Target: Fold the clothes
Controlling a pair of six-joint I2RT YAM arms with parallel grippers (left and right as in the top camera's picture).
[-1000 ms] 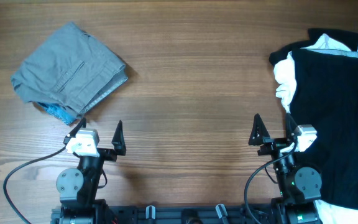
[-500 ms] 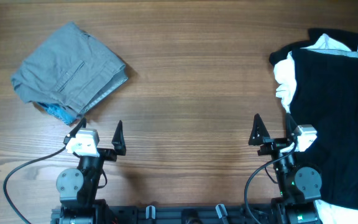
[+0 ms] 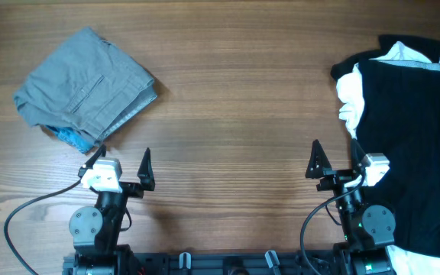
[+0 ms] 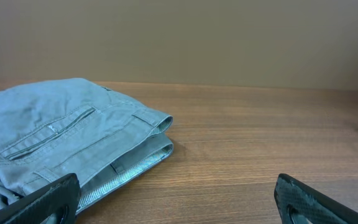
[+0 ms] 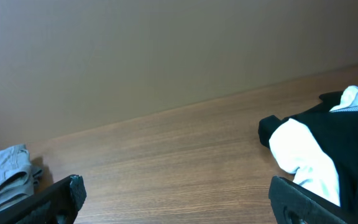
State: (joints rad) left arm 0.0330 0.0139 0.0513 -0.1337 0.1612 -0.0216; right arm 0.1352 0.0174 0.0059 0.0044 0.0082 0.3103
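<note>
Well, folded grey shorts [image 3: 86,88] lie at approx 10 o'clock on the wooden table [image 3: 235,92], pocket side up, w/ a light-blue piece [image 3: 71,137] poking out from under their near edge. At 7 o'clock the left gripper [image 3: 124,154] has jaws spread wide, nothing btwn them, near the shorts but apart. At 5 o'clock the right gripper [image 3: 334,153] is likewise spread & empty. At 3 o'clock the black garment [image 3: 411,137] lies heaped, w/ a white piece [image 3: 348,103] showing at its left edge.
</note>
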